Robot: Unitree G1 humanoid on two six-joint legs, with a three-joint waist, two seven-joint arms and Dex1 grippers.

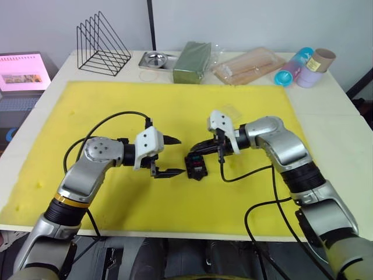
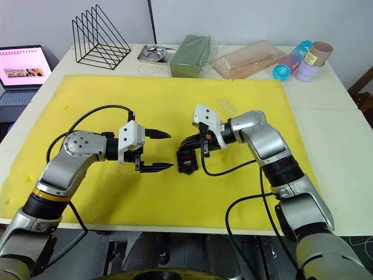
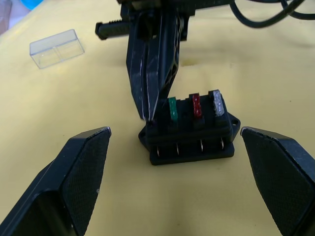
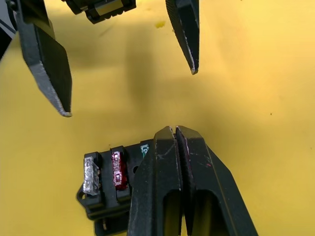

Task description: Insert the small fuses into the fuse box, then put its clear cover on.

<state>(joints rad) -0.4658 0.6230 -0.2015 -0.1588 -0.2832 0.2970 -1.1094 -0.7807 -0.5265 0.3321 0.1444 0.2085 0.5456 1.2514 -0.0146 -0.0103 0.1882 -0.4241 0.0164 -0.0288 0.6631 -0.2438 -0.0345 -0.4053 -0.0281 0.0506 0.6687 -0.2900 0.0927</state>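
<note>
The black fuse box [image 1: 196, 165] lies on the yellow foam mat [image 1: 116, 105], midway between my arms. A green fuse [image 3: 173, 108], a red fuse [image 3: 196, 104] and a grey fuse [image 3: 217, 103] stand side by side in its slots. My right gripper [image 4: 175, 130] is shut, and its tips press down on the box's end beside the green fuse. What lies under the tips is hidden. My left gripper [image 1: 180, 156] is open just left of the box, its fingers pointing at it without touching. The clear cover [image 3: 54, 48] rests on the mat behind my right gripper.
Along the table's back edge stand a black wire rack [image 1: 102, 46], a small metal tray [image 1: 156, 59], a green packet [image 1: 192, 61], a clear bag of sticks [image 1: 247, 65] and some cups [image 1: 303, 67]. A laptop [image 1: 22, 73] sits off the left side.
</note>
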